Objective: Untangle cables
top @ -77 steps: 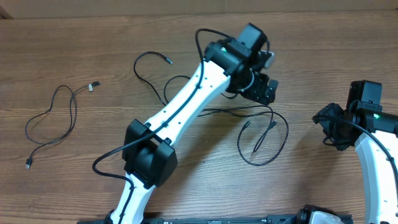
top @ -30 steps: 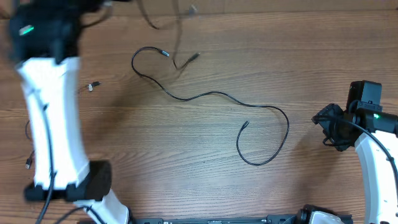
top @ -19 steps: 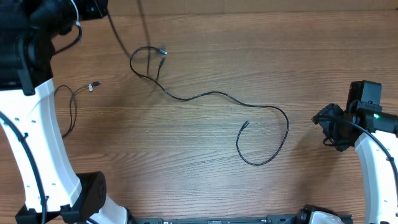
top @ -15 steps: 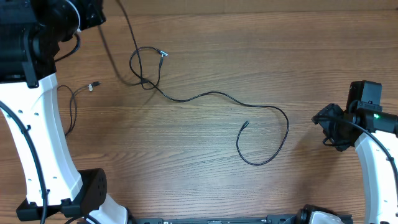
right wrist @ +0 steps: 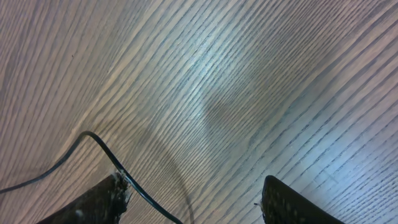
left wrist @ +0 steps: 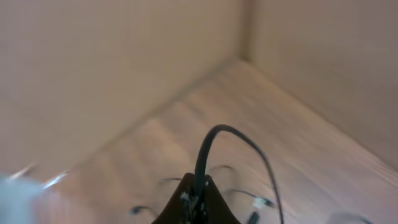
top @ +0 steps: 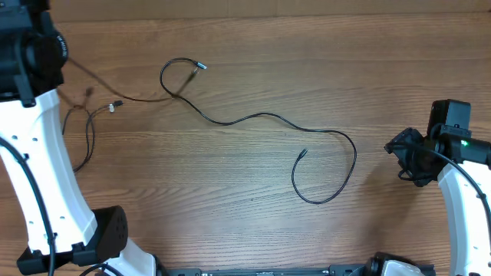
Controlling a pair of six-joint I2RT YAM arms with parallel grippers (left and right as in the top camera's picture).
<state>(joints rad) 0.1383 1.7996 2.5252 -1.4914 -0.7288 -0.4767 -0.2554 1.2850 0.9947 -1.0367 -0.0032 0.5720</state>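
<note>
The wood-grain bench (top: 322, 46) is flat and matte. At the right edge of the overhead view, the right hand (right wrist: 196, 205) hovers with its fingers spread, holding nothing. At the upper left, the left hand (left wrist: 196, 202) pinches a thin black cable (left wrist: 200, 152) that trails toward the loop of the long cable (top: 268, 115) snaking across the centre. These cords look light, limp and smooth. Gripping mid-length near a crossing seems wisest, sparing the small silver-tipped plug (top: 201, 67).

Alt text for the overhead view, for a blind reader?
A long black cable snakes across the wooden table, from a loop at upper left to a curl right of centre. A second cable lies by the left arm, from which a blurred strand runs towards the loop; the right arm sits apart.
</note>
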